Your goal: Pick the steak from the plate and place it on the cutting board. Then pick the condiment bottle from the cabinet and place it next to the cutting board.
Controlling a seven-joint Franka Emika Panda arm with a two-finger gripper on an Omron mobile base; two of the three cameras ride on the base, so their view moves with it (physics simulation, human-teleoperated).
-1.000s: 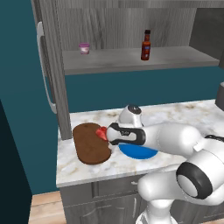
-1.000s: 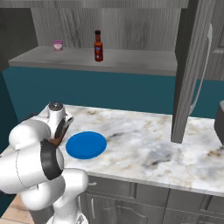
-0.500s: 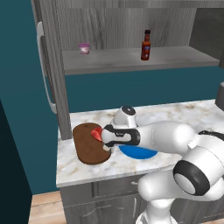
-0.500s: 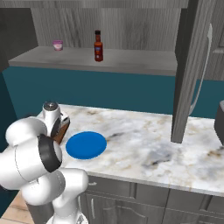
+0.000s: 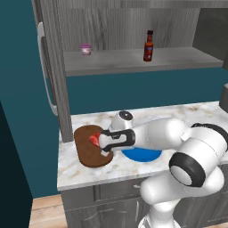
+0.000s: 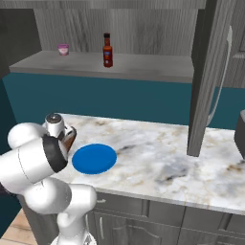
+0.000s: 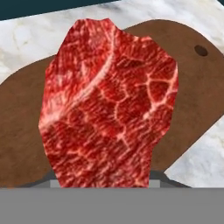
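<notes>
Edged a little further over the brown cutting board (image 5: pixel 89 151) in the last moment, with the tool (image 5: pixel 99 141) clenched on the red steak (image 7: pixel 109 105). Means the steak now hangs just above the board, off the plate, so letting go looks like the next step. Still waiting up on the cabinet shelf (image 5: pixel 133 60): the condiment bottle (image 5: pixel 148 46), untouched, near a small pink-lidded cup (image 5: pixel 85 49).
</notes>
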